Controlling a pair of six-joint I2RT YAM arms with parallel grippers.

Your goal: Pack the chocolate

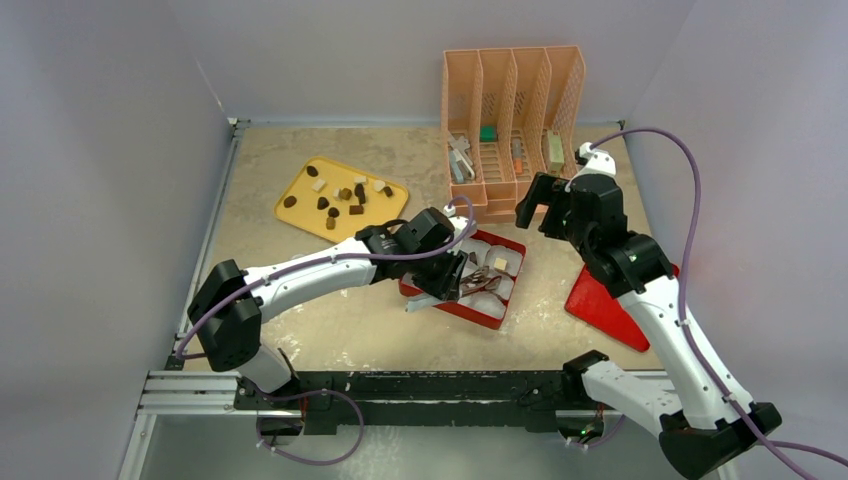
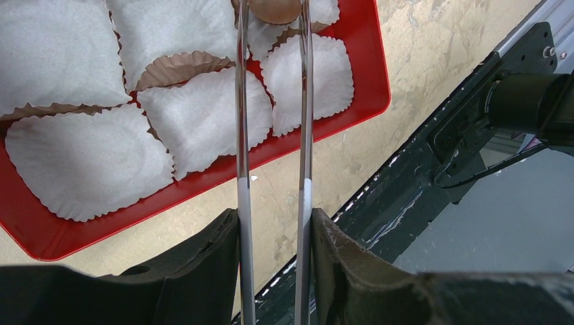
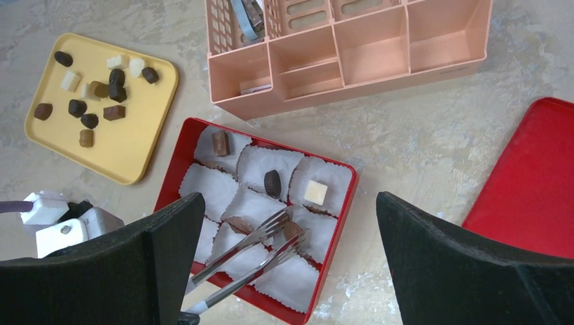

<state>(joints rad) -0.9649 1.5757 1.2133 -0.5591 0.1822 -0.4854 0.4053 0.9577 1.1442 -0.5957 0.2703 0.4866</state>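
The left gripper [image 2: 274, 237] is clamped partway on metal tongs [image 2: 240, 135], whose tips pinch a brown chocolate [image 2: 274, 8] above the red box [image 2: 369, 68] of paper cups [image 2: 196, 115] (three filled). The right gripper [image 3: 290, 203] hangs wide open, empty. Other pieces [image 3: 89, 120] lie on the yellow tray [image 3: 135, 145].

No text, label, brand or number is showing legibly on the tongs [image 2: 241, 135], red box [image 2: 373, 54] or yellow tray [image 1: 335, 178]. Items [image 1: 487, 133] in the pink organizer [image 1: 565, 95] may be carrying print, but they are appearing too small to read.
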